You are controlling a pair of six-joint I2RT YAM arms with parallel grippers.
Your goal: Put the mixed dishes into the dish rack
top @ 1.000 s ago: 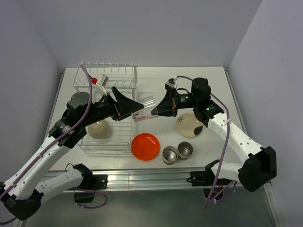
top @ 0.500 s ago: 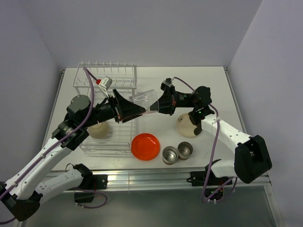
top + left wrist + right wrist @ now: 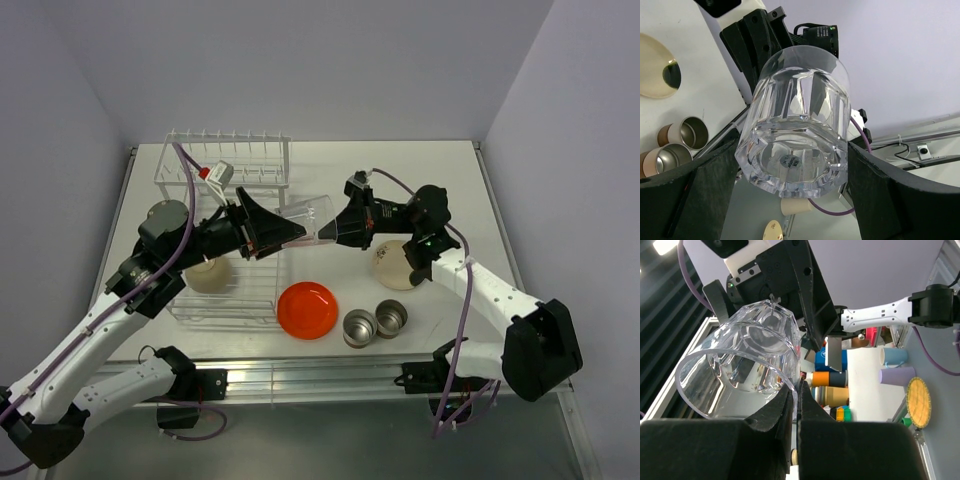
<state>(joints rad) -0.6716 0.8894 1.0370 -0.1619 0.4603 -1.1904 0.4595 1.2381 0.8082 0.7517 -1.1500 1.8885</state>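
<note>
**Passing the glass across in mid-air**

The right gripper (image 3: 795, 390) pinches the rim wall of the glass (image 3: 305, 214). The glass hangs on its side above the table, its base toward the left gripper (image 3: 792, 170). The left fingers flank that base and seem to touch it, but I cannot tell whether they clamp. The left should grip firmly before the right lets go, then lower the glass into the rack (image 3: 228, 158) beneath and behind it.
</note>
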